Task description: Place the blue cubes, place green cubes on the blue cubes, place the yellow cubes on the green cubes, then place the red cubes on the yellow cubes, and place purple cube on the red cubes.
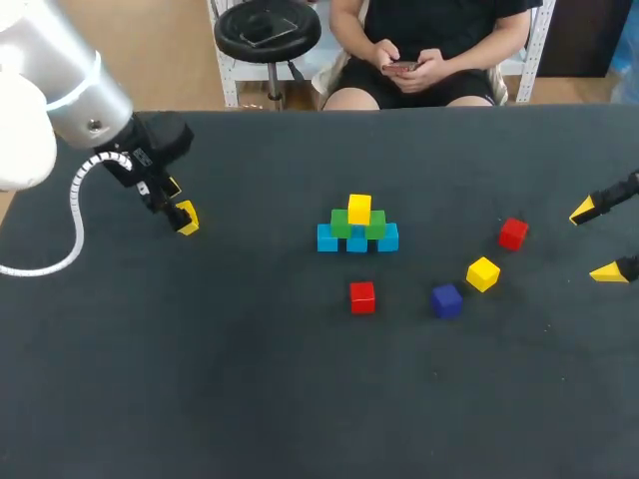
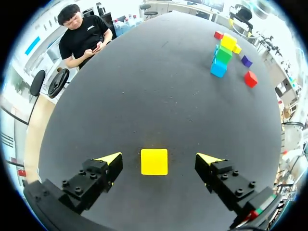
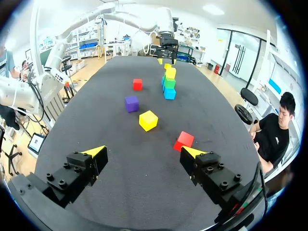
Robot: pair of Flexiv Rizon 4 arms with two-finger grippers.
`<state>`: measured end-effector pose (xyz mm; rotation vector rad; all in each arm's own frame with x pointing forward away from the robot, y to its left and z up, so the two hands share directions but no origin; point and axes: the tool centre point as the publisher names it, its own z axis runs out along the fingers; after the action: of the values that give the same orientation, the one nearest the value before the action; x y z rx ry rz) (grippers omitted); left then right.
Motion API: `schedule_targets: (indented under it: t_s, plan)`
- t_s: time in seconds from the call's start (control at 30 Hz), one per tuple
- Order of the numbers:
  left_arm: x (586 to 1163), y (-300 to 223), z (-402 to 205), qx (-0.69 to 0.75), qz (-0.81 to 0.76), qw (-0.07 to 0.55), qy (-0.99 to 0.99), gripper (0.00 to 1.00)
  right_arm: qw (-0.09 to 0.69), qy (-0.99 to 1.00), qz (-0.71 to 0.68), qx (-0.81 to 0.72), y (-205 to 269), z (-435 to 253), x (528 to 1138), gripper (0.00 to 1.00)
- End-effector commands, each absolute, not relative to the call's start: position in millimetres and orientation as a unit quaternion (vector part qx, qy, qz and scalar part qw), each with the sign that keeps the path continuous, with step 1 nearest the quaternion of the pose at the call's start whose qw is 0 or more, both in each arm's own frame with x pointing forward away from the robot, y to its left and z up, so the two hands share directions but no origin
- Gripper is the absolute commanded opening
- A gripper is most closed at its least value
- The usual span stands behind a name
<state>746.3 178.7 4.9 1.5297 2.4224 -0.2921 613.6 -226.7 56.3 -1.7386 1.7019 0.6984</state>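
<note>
Dark surface: left pincer spread, a yellow cube between its fingers, touching neither; right pincer spread. Blue-green-yellow stack mid-surface; red cube and purple cube near it.

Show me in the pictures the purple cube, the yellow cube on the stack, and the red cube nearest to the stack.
purple cube [image 1: 445, 293], head view, top face.
stacked yellow cube [image 1: 359, 213], head view, front face.
nearest red cube [image 1: 362, 300], head view, front face.

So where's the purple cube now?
In the head view, the purple cube lies right of centre, between a loose red cube and a loose yellow cube.
</note>
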Motion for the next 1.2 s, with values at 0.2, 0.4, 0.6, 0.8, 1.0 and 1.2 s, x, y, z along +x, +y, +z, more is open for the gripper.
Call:
schedule_targets:
  t_s: [0.2, 0.4, 0.6, 0.8, 1.0, 1.2]
  plan:
    - [743, 184, -2, 0.523, -0.103, 0.131, 0.836, 0.74, 0.301, 0.640, 0.264, -0.655, -227, 55, 615, 1.00]
    - [745, 186, -5, 0.523, -0.102, 0.132, 0.836, 0.32, 0.301, 0.640, 0.264, -0.655, -227, 55, 615, 1.00]
    - [748, 187, -4, 0.528, -0.097, 0.134, 0.833, 0.00, 0.301, 0.640, 0.264, -0.655, -227, 55, 615, 1.00]
    - [743, 185, 6, 0.537, -0.094, 0.138, 0.827, 0.00, 0.301, 0.640, 0.264, -0.655, -227, 55, 615, 1.00]
    - [730, 173, 28, 0.554, -0.101, 0.134, 0.815, 0.00, 0.301, 0.640, 0.264, -0.655, -227, 55, 615, 1.00]
    - [713, 145, 57, 0.587, -0.120, 0.145, 0.787, 0.00, 0.301, 0.640, 0.264, -0.655, -227, 55, 615, 1.00]
